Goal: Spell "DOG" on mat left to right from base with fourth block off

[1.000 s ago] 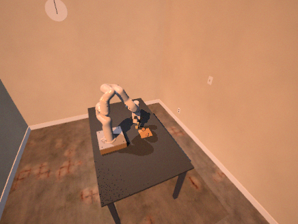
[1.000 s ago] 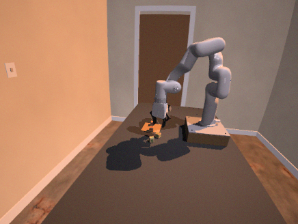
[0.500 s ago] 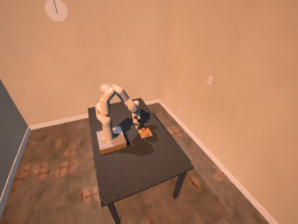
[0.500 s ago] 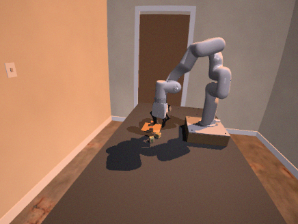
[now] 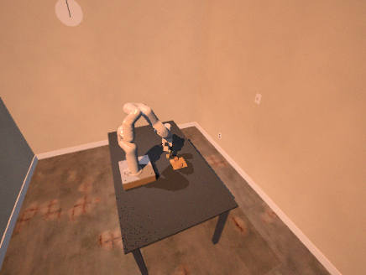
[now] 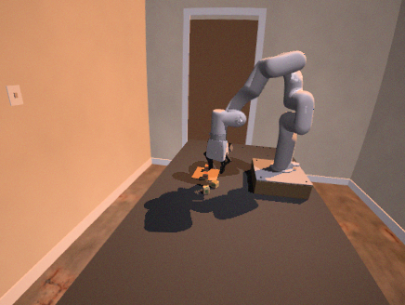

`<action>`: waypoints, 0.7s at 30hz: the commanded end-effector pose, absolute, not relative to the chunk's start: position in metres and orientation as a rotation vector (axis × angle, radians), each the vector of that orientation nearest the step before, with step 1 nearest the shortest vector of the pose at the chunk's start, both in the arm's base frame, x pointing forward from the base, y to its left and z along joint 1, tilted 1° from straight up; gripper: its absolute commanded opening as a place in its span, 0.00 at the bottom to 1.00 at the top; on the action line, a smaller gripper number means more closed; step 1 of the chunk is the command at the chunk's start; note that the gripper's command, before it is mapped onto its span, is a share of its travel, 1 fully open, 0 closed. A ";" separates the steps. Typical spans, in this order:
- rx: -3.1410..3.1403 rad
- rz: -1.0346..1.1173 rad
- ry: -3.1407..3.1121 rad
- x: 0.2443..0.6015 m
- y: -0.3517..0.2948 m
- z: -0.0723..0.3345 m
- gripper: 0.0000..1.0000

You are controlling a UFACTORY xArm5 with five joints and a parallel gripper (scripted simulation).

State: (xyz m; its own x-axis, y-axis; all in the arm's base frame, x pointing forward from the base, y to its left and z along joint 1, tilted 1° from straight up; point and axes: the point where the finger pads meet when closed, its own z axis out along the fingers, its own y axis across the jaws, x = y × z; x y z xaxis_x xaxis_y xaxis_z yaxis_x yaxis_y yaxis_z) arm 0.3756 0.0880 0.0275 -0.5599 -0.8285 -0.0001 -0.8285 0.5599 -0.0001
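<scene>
The orange mat point(image 5: 178, 163) lies on the dark table to the right of the robot's base; it also shows in the exterior view point(image 6: 205, 173). Two small tan blocks point(image 6: 205, 189) point(image 6: 214, 184) lie on the table just off the mat's near edge in the exterior view. Small dark-marked blocks sit on the mat, too small to read. My gripper point(image 6: 217, 166) points down over the mat's edge nearest the base, low above the surface. It also shows in the top view point(image 5: 167, 147). Its fingers stand partly apart. I cannot make out anything between them.
The robot's base box point(image 6: 280, 182) stands on the table just beside the mat. The table's edge runs near the mat on the wall side. A closed door point(image 6: 224, 74) is behind the table.
</scene>
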 end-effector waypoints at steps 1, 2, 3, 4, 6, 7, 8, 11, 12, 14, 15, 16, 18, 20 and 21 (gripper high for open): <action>-1.472 -0.001 2.772 0.377 0.088 0.029 0.69; -1.472 -0.001 2.772 0.377 0.088 0.029 0.69; -1.472 -0.001 2.772 0.377 0.088 0.028 0.69; -1.472 -0.001 2.772 0.377 0.088 0.028 0.69; -1.472 -0.001 2.772 0.377 0.088 0.028 0.69; -1.472 -0.001 2.772 0.377 0.088 0.028 0.69; -1.472 -0.001 2.772 0.377 0.088 0.028 0.69; -1.472 -0.001 2.772 0.377 0.088 0.026 0.69; -1.472 -0.001 2.772 0.377 0.088 0.025 0.69; -1.472 -0.001 2.772 0.377 0.088 0.025 0.69; -1.472 -0.001 2.772 0.377 0.088 0.025 0.69; -1.472 -0.001 2.772 0.377 0.088 0.024 0.69; -1.472 -0.001 2.772 0.377 0.088 0.022 0.69; -1.472 -0.001 2.773 0.377 0.088 0.020 0.69; -1.472 -0.001 2.773 0.377 0.088 0.018 0.69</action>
State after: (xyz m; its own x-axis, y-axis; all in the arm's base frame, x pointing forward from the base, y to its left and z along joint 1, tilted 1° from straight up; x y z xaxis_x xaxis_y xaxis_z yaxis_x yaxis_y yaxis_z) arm 0.3756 0.0879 0.0211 -0.5601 -0.8284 0.0003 -0.8284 0.5601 0.0003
